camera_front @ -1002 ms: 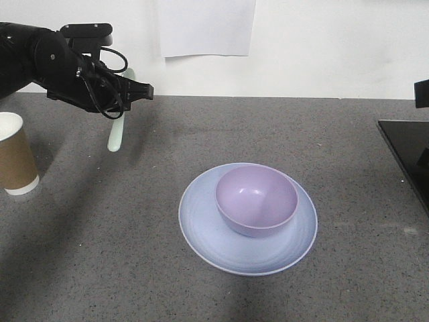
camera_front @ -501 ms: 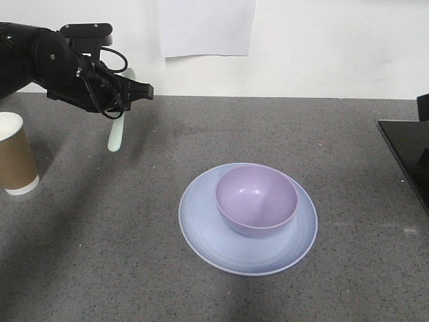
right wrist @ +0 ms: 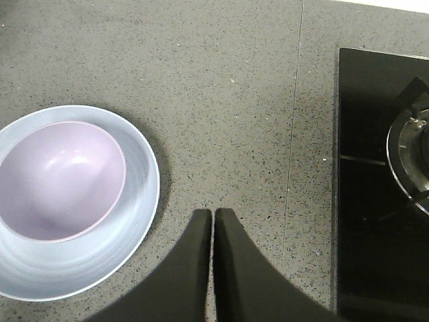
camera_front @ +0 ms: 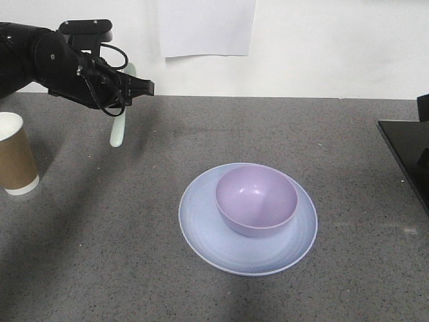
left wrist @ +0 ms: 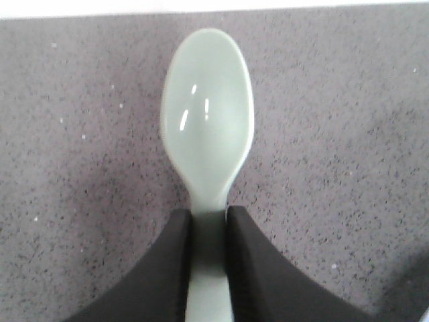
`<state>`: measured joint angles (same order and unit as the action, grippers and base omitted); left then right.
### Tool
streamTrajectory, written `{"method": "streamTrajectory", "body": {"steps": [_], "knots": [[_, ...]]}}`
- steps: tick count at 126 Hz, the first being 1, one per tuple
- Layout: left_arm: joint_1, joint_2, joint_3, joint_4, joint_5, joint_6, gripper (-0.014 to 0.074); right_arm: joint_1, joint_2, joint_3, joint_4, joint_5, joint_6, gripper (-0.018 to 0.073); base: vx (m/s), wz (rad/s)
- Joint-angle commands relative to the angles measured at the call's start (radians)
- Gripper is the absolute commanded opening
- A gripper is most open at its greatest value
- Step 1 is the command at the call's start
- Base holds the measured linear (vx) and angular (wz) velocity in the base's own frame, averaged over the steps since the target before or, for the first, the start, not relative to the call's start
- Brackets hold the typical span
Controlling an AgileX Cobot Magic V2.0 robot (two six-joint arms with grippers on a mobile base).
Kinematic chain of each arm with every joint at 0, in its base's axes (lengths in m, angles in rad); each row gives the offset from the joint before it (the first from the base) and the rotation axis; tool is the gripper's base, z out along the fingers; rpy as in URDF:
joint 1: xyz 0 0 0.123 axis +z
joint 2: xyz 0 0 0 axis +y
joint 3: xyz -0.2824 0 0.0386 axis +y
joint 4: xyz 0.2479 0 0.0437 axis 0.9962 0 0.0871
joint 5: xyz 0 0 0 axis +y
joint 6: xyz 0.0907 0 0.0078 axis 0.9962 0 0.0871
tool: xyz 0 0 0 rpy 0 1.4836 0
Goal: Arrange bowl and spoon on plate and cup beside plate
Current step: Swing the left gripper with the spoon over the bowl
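Left fingers (left wrist: 171, 268) pinch the spoon (left wrist: 208, 134) by its handle, scoop beyond them; right fingers (right wrist: 198, 268) pressed together.

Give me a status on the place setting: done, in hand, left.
Done: the bowl sits on the plate. In hand: the left gripper grips the spoon by its handle. Left: spoon onto the plate, and the cup, standing far off to the side, moved beside it.

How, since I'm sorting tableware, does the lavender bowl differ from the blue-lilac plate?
The round lavender plastic bowl is deep and narrower; the round blue-lilac plate is shallow and wider. The bowl sits on the plate, which rests on the grey countertop. Both are round.
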<state>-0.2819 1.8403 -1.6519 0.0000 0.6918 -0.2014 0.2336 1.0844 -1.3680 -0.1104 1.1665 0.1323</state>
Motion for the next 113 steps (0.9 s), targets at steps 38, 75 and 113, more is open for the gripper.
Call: {"method": "streamTrajectory", "body": {"steps": [38, 75, 113], "knots": [[-0.023, -0.054, -0.034, -0.059, 0.067, 0.227, -0.0006, -0.005, -0.013, -0.027, -0.014, -0.050, -0.007, -0.0001, 0.00, 0.00], [-0.122, -0.095, -0.034, -0.158, 0.117, 0.422, -0.0006, -0.005, -0.013, -0.027, -0.014, -0.047, -0.007, -0.0001, 0.00, 0.00], [-0.249, -0.108, -0.046, -0.161, 0.144, 0.460, -0.0006, -0.005, -0.013, -0.027, -0.014, -0.047, -0.007, -0.0001, 0.00, 0.00]]}}
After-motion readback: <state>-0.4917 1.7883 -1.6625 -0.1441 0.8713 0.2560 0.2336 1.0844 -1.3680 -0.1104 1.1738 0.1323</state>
